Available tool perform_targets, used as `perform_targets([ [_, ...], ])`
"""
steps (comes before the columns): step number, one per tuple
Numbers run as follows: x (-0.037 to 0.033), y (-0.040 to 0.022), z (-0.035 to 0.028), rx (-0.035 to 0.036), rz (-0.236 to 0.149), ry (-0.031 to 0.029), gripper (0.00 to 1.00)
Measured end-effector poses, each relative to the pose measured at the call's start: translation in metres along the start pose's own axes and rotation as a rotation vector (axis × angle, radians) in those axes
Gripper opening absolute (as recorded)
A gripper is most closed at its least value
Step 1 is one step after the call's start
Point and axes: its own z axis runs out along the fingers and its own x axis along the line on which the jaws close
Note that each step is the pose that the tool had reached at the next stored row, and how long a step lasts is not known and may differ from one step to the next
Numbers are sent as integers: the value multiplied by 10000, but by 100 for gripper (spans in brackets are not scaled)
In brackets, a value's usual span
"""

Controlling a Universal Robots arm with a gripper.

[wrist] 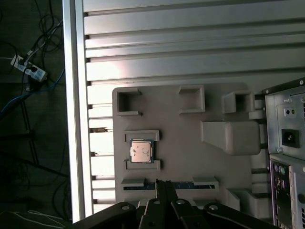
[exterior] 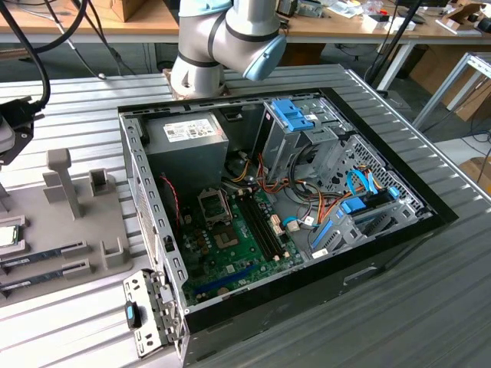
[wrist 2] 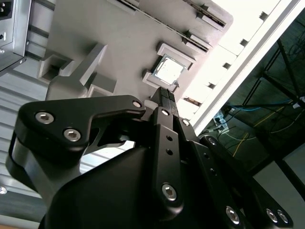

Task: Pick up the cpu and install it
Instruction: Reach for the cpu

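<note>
From where I stand, the cpu (exterior: 6,234) lies flat in a small square nest (wrist: 142,135) on the grey tray (wrist: 190,143), shiny side up. That is at the exterior view's left, well apart from the open computer case (exterior: 345,285). The nest's raised corners hug the chip, I'd guess so that it stays square and waits at a known spot.

The claw (wrist: 164,183) hangs above that tray with its two fingers brought together, tip against tip, and nothing between them. In both wrist views the tips point down just beside the cpu (wrist 2: 169,71), in the first one on the side where the long narrow memory sticks (exterior: 46,251) lie in their slots. The claw (wrist 2: 165,93) does not touch the chip, so the pick-up is not yet done.

The case rests on its side on the ribbed metal surface (exterior: 69,100) with its panel off, which turns the green board (exterior: 230,238) upward and open to reach from above. Near the grey power supply (exterior: 188,142), a dark square frame on the board looks to be the socket (exterior: 213,205); I see no silver chip in it.
</note>
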Motion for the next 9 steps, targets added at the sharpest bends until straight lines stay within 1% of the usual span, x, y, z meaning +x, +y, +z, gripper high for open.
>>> perform_targets([
  [9, 6, 0, 23, 1, 0, 1, 11],
])
